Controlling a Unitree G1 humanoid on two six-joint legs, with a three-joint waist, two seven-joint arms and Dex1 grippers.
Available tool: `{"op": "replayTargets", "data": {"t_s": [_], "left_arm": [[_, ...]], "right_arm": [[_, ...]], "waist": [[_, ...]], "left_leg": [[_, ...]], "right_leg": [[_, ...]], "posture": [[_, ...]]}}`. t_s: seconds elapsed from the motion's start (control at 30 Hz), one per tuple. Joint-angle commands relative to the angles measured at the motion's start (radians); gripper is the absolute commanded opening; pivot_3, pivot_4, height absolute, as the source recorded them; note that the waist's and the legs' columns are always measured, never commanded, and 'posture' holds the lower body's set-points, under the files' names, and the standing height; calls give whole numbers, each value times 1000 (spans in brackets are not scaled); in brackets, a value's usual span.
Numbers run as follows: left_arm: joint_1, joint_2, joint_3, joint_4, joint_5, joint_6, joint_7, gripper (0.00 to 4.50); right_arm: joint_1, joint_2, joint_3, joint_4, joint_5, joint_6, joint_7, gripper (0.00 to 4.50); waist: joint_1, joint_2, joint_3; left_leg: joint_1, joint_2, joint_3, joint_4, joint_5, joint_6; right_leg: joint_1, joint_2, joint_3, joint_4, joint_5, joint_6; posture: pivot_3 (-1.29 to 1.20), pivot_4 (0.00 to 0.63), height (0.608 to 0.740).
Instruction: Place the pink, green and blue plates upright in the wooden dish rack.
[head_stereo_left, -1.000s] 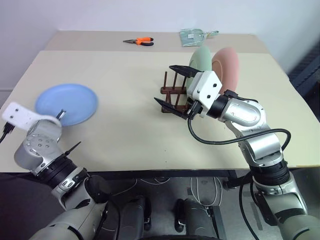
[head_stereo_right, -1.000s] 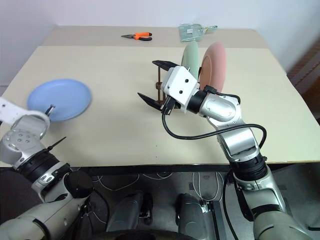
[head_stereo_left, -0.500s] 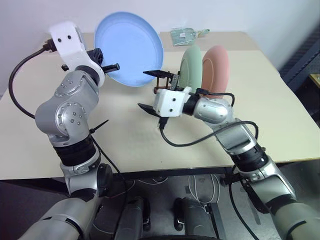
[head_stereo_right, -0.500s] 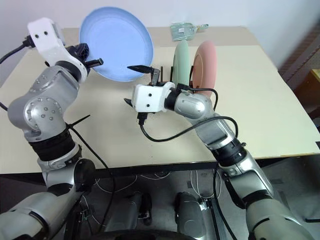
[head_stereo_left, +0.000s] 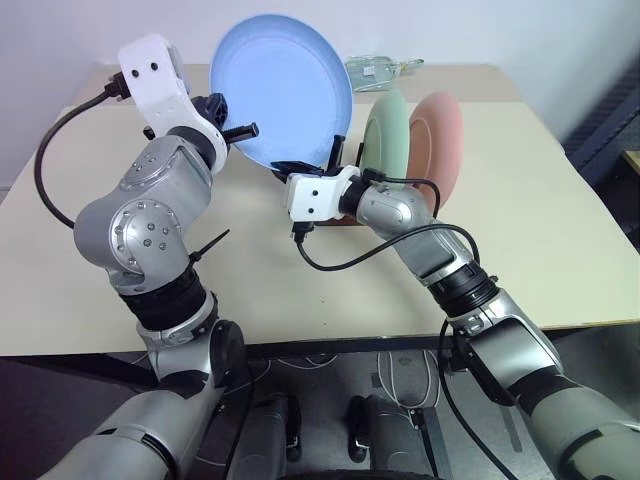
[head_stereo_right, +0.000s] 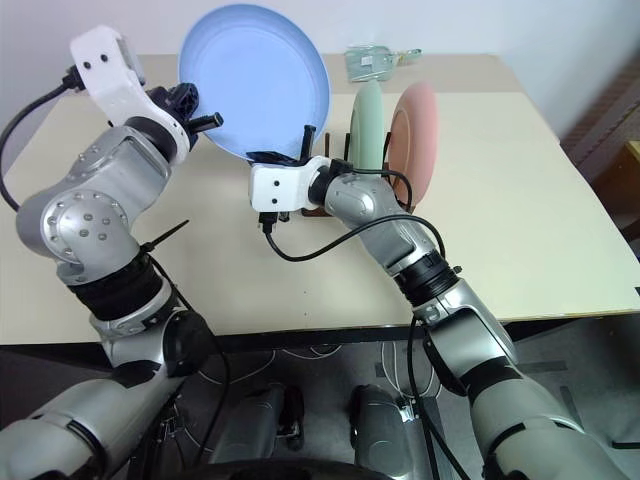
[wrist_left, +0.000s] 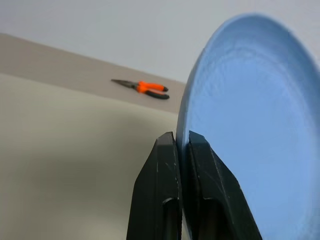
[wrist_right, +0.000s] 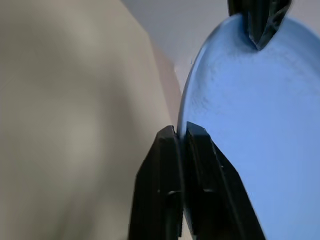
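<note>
The blue plate (head_stereo_left: 285, 85) is held up on edge above the table, to the left of the wooden dish rack (head_stereo_left: 340, 217). My left gripper (wrist_left: 181, 137) is shut on its left rim. My right gripper (wrist_right: 180, 130) is shut on its lower rim, just in front of the rack. The green plate (head_stereo_left: 390, 140) and the pink plate (head_stereo_left: 445, 140) stand upright side by side in the rack. My right arm and the blue plate hide most of the rack.
Orange-handled pliers (wrist_left: 145, 88) lie at the far side of the table. A clear packet (head_stereo_left: 375, 72) lies at the back behind the plates. Bare tabletop (head_stereo_left: 530, 220) stretches right of the rack and along the front edge.
My left arm lifted the blue plate off the table and carried it right, toward the rack. My right gripper, open before, has shut on the plate's lower rim.
</note>
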Motion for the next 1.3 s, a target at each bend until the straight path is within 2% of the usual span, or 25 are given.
{"op": "replayTargets", "data": {"t_s": [0.03,0.07,0.13,0.17,0.23,0.3,0.37,0.43,0.5,0.57,0.67,0.87,1.13,1.3], "left_arm": [[-70,-30,98,-9,-63,-67,26,1843],[-91,-29,137,4,-70,-109,44,2229],[-110,28,173,37,-19,-221,74,3292],[-106,89,189,73,31,-284,90,3730],[-65,206,181,144,99,-347,76,3730],[10,311,111,203,152,-386,4,3730],[134,388,-3,240,184,-425,-127,3730],[276,426,-119,258,195,-491,-281,3730],[413,448,-231,251,202,-574,-436,3730],[527,457,-316,211,187,-624,-564,3730],[610,437,-343,176,139,-647,-654,3730],[647,431,-347,133,84,-638,-741,3730],[667,442,-368,113,95,-635,-772,3730],[668,429,-376,105,98,-633,-766,3730]], "right_arm": [[3,-15,-48,-62,9,-18,-9,0],[8,-19,-53,-76,14,-19,-4,0],[24,-25,-70,-117,43,-18,17,0],[36,-28,-89,-156,78,-9,35,0],[60,-6,-146,-244,222,56,98,0],[76,26,-206,-343,392,166,150,0],[77,77,-303,-462,662,395,157,0],[71,105,-404,-553,938,612,136,0],[60,123,-484,-592,1150,782,70,0],[43,147,-544,-579,1264,884,-38,0],[30,165,-590,-548,1343,965,-157,0],[19,186,-643,-482,1427,1031,-289,0],[-25,206,-689,-326,1488,1085,-403,0],[-54,202,-693,-237,1459,1086,-434,0]], "waist": [[0,0,0],[-1,0,0],[-3,0,0],[-7,0,0],[-13,1,0],[-14,1,0],[-7,1,0],[6,0,0],[9,0,-1],[2,0,-1],[-3,0,-1],[-7,1,-1],[-2,1,-1],[-2,1,-1]], "left_leg": [[0,0,0,0,0,0],[0,0,0,0,0,0],[0,0,0,0,0,0],[0,0,0,0,0,0],[1,0,1,-2,0,0],[3,0,2,-6,2,-3],[3,0,2,-9,3,-4],[3,0,1,-10,3,-4],[2,-1,-1,-9,2,-4],[2,-3,-1,-10,0,-6],[0,-3,0,-11,0,-7],[-3,1,2,-14,5,-7],[-3,1,4,-14,5,-6],[-3,1,4,-13,4,-5]], "right_leg": [[0,0,0,0,0,0],[0,0,0,0,0,0],[0,0,0,0,0,0],[0,0,0,0,0,0],[-1,1,1,0,0,0],[-2,2,2,1,0,0],[-2,2,1,1,0,-1],[-1,2,1,1,0,-2],[0,1,0,0,0,-2],[-1,-4,1,-1,0,-2],[-5,-6,3,-1,0,-3],[-13,-3,3,4,-1,-10],[-14,-2,3,4,-1,-9],[-14,-2,3,4,-1,-9]], "posture": [[0,150,740],[0,150,740],[0,150,740],[0,150,740],[0,150,740],[0,150,740],[0,150,740],[0,150,740],[0,150,740],[0,150,740],[0,150,740],[0,150,740],[0,150,740],[0,150,740]]}}
